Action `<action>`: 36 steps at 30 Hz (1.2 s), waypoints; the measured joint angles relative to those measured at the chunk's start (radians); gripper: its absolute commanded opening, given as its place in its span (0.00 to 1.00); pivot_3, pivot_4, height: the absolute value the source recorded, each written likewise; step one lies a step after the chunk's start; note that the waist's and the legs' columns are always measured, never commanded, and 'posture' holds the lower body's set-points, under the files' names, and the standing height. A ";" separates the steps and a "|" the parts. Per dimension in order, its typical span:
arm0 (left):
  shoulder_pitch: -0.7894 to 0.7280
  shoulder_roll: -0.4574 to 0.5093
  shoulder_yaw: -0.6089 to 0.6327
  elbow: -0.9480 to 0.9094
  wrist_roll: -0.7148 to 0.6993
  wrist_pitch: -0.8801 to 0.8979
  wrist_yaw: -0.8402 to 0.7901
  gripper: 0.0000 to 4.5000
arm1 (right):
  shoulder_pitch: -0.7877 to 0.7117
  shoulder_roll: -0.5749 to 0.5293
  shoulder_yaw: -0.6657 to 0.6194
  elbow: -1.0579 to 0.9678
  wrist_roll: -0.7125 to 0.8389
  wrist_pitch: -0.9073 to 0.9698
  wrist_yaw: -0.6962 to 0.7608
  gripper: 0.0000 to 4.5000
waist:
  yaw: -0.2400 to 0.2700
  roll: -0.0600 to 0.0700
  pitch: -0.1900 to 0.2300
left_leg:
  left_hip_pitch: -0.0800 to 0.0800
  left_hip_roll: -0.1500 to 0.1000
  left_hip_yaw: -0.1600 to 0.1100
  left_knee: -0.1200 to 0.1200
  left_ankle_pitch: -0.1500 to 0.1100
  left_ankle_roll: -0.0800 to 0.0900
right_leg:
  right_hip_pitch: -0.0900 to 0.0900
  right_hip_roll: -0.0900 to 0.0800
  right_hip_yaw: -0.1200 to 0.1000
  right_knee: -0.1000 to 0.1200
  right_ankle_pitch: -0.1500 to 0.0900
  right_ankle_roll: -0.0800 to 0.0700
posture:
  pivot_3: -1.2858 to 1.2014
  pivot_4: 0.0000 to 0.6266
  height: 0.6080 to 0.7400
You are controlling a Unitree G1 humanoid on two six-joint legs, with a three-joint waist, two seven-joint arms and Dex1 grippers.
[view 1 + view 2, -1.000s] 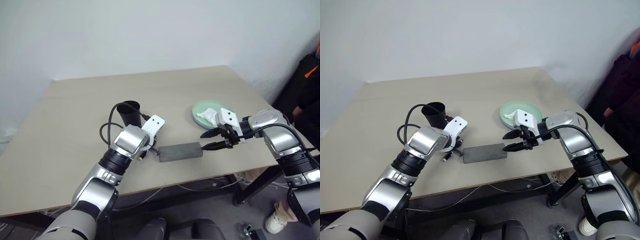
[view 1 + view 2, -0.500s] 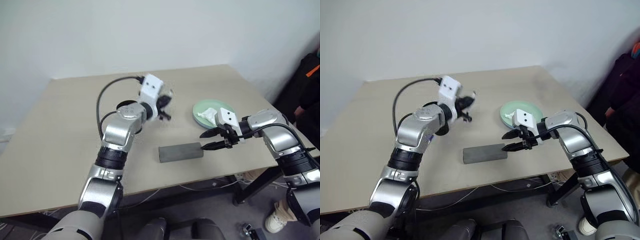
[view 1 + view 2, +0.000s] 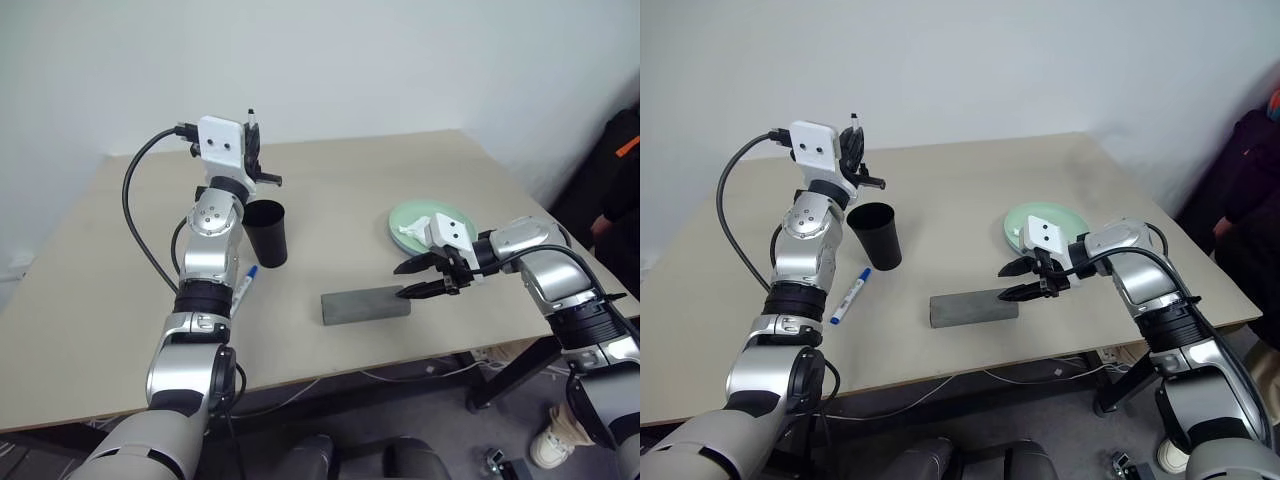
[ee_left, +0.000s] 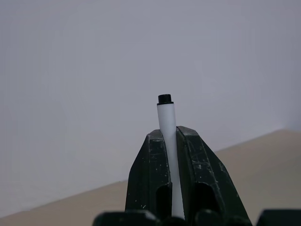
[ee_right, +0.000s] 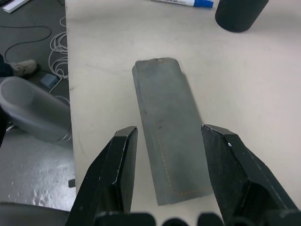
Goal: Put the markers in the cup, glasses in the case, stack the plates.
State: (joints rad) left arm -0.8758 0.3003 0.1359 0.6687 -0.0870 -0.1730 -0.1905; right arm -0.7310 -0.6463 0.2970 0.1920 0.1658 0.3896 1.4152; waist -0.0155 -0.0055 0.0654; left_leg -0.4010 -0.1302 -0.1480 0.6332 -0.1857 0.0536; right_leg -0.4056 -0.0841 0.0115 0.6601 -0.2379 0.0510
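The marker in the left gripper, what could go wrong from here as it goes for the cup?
The left gripper, shut on the thin marker, holds it high above the cup: released from there, it might bounce off the rim or tip the cup. The blue-capped marker lies right beside the cup, so a swinging arm could knock it. The open right gripper hovers at the case and could nudge it.

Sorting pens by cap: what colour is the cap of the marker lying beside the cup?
Blue cap on the white marker, clearest in the right eye view.
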 measured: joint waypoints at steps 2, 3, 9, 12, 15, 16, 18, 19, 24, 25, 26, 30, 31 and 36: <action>0.000 -0.002 0.000 0.019 -0.002 -0.017 -0.009 0.00 | 0.000 0.000 0.000 0.000 0.000 0.000 0.000 0.52 | 0.000 0.000 0.000 | 0.000 0.000 0.000 0.000 0.000 0.000 | 0.000 0.000 0.000 0.000 0.000 0.000 | 0.52 0.00 1.00; 0.000 -0.003 0.000 0.031 -0.003 -0.027 -0.016 0.00 | 0.000 0.001 0.000 0.000 0.000 0.000 -0.001 0.52 | -0.001 0.000 0.000 | 0.000 0.000 0.000 0.000 0.000 0.000 | 0.000 0.000 0.000 0.000 0.000 0.001 | 0.52 0.00 1.00; 0.003 -0.024 -0.003 0.054 -0.004 -0.042 -0.040 0.00 | -0.001 0.001 0.000 0.000 0.000 0.000 -0.002 0.52 | -0.002 0.000 0.000 | 0.000 0.000 0.000 0.000 0.000 0.001 | 0.000 0.000 0.000 0.000 0.001 0.001 | 0.52 0.00 1.00; 0.025 -0.024 -0.005 0.052 -0.003 -0.045 -0.040 0.00 | -0.001 0.001 0.000 0.000 0.000 0.000 -0.002 0.52 | -0.003 0.000 0.000 | 0.000 0.000 0.000 0.000 0.000 0.001 | 0.000 0.000 0.001 0.000 0.001 0.001 | 0.52 0.00 1.00; 0.071 -0.024 -0.007 0.050 -0.003 -0.042 -0.045 0.13 | -0.001 0.001 0.000 0.000 0.000 0.000 -0.002 0.52 | -0.005 0.000 0.000 | 0.000 0.000 0.001 0.000 0.000 0.001 | 0.000 0.001 0.001 0.000 0.002 -0.001 | 0.52 0.00 1.00; 0.087 -0.024 -0.007 0.048 -0.003 -0.038 -0.047 0.18 | -0.001 0.001 0.000 0.000 0.000 0.000 -0.002 0.52 | -0.004 0.000 0.000 | 0.000 0.000 0.000 0.000 0.000 0.001 | 0.000 0.001 0.001 0.001 0.002 -0.001 | 0.52 0.00 1.00; 0.104 -0.023 -0.007 0.031 -0.003 -0.030 -0.049 0.32 | -0.001 0.001 0.000 0.000 0.000 0.001 -0.003 0.52 | -0.003 0.000 0.000 | 0.000 0.000 0.000 0.001 0.001 0.001 | 0.000 0.001 0.001 0.000 0.002 -0.001 | 0.52 0.00 1.00; 0.116 -0.023 -0.007 0.003 -0.004 -0.024 -0.050 0.39 | -0.001 0.001 0.000 0.000 0.000 0.001 -0.003 0.52 | -0.003 0.000 0.000 | 0.000 0.000 0.000 0.001 0.001 0.001 | 0.000 0.001 0.001 0.000 0.002 0.000 | 0.52 0.00 1.00; 0.147 -0.019 -0.006 -0.080 -0.005 0.006 -0.057 0.75 | -0.003 0.001 0.000 0.000 0.000 0.001 -0.003 0.52 | -0.003 0.000 0.000 | 0.001 0.000 0.001 0.002 0.001 0.001 | 0.001 0.000 0.001 0.000 0.002 0.000 | 0.52 0.00 1.00; 0.162 -0.019 -0.006 -0.094 -0.006 0.013 -0.060 0.84 | -0.004 0.001 0.000 0.000 0.000 0.000 -0.003 0.52 | -0.003 0.000 0.000 | 0.001 0.000 0.001 0.002 0.001 0.001 | 0.001 0.000 0.001 0.000 0.002 0.000 | 0.52 0.00 1.00; 0.173 -0.019 -0.006 -0.101 -0.006 0.022 -0.060 0.91 | -0.004 0.001 0.000 0.000 0.000 0.000 -0.003 0.52 | -0.003 0.000 0.000 | 0.001 0.000 0.000 0.002 0.001 0.001 | 0.001 0.001 0.001 0.000 0.003 0.000 | 0.52 0.00 1.00; 0.195 -0.019 -0.006 -0.157 -0.009 0.078 -0.061 0.99 | -0.005 0.003 0.000 0.001 0.000 0.000 -0.003 0.52 | -0.003 0.000 0.000 | 0.001 0.000 0.000 0.002 0.001 0.001 | 0.001 0.001 0.001 0.000 0.003 0.000 | 0.52 0.00 1.00; 0.198 -0.016 -0.005 -0.200 -0.011 0.110 -0.063 0.99 | -0.006 0.004 0.000 0.001 0.000 0.000 -0.003 0.52 | -0.003 0.000 0.000 | 0.000 0.000 0.000 0.002 0.001 0.001 | 0.001 0.001 0.001 0.000 0.003 0.000 | 0.52 0.00 1.00; 0.226 0.056 -0.003 -0.474 -0.050 0.401 -0.084 0.99 | -0.007 0.005 0.000 0.001 -0.001 -0.001 -0.002 0.52 | -0.007 0.000 0.000 | 0.000 0.000 0.001 0.002 0.001 0.001 | 0.000 0.001 0.001 0.000 0.003 0.000 | 0.52 0.00 1.00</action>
State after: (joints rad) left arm -0.6497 0.3566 0.1325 0.1951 -0.1374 0.2275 -0.2744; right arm -0.7385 -0.6414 0.2969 0.1933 0.1653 0.3887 1.4131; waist -0.0224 -0.0051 0.0650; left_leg -0.4007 -0.1299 -0.1474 0.6350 -0.1851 0.0546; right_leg -0.4056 -0.0830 0.0128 0.6605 -0.2351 0.0509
